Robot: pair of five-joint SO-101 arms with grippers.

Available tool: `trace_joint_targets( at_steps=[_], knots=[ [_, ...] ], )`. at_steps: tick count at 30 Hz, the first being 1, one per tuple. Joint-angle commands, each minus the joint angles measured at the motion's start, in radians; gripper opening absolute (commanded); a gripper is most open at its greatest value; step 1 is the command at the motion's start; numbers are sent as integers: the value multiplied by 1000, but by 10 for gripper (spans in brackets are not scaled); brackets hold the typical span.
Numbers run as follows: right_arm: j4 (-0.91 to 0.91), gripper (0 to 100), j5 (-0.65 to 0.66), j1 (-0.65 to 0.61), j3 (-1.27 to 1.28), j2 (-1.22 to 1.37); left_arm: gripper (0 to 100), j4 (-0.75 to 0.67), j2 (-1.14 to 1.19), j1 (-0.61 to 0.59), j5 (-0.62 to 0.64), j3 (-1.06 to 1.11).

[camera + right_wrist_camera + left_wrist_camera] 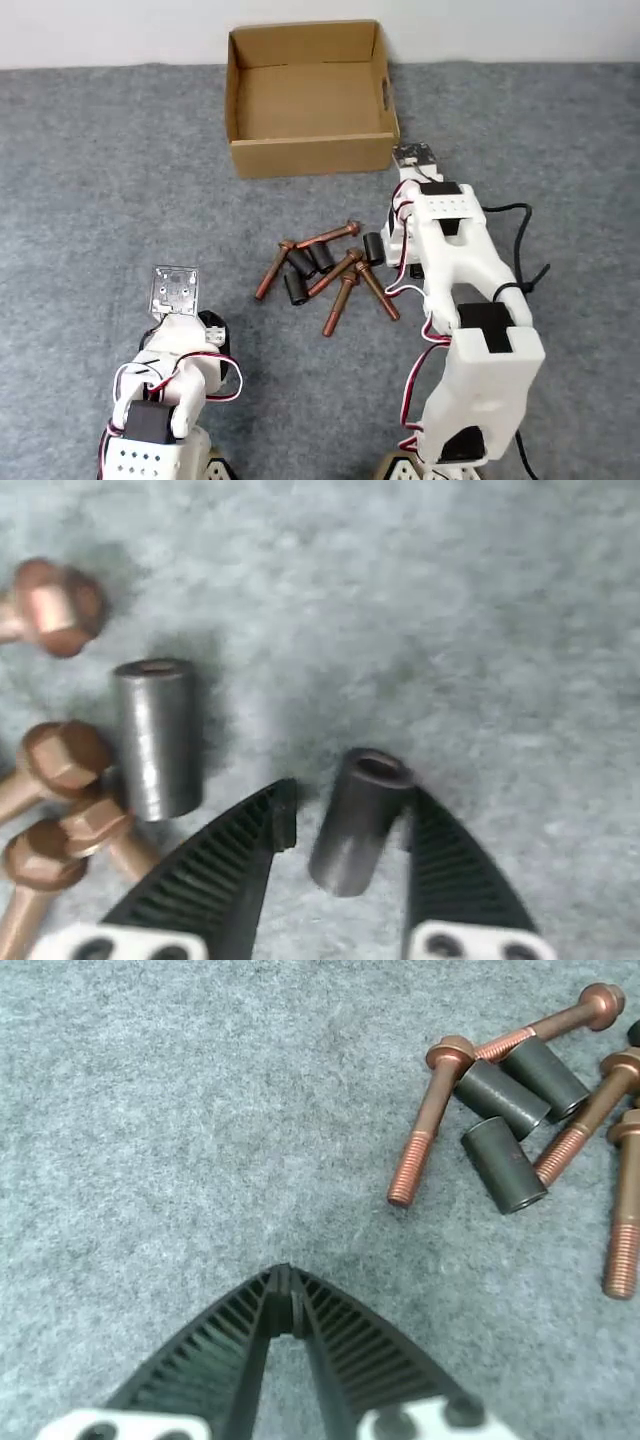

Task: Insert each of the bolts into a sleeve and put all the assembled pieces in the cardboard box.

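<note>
Right gripper (350,805) stands with jaws apart on either side of a dark sleeve (358,820) lying on the grey tabletop (100,200), not clamped on it. A second sleeve (157,738) lies just beside one finger, among the heads of the copper bolts (340,300) heaped mid-table. Left gripper (287,1282), jaws pressed together and holding nothing, hangs toward the near left corner, apart from the heap. The open-topped cardboard box (310,156) sits at the far edge.
</note>
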Motion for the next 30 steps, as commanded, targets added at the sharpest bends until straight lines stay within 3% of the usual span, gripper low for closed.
trace_joint_targets(
  at_steps=[1, 6, 20, 25, 30],
  knots=[
    [-16, 3, -9, -4, -46, 5, 5, 8, -8, -3, 6, -4],
    [30, 10, -5, -4, -52, -7, 5, 8, -8, -3, 6, -4],
    [407, 9, -11, -1, -135, -248, 5, 8, -8, -3, 6, -4],
    [578, 9, -166, 22, -133, -361, 5, 8, -8, -3, 6, -4],
    [653, 9, -180, 97, -130, -532, 5, 8, -8, -3, 6, -4]
  ],
)
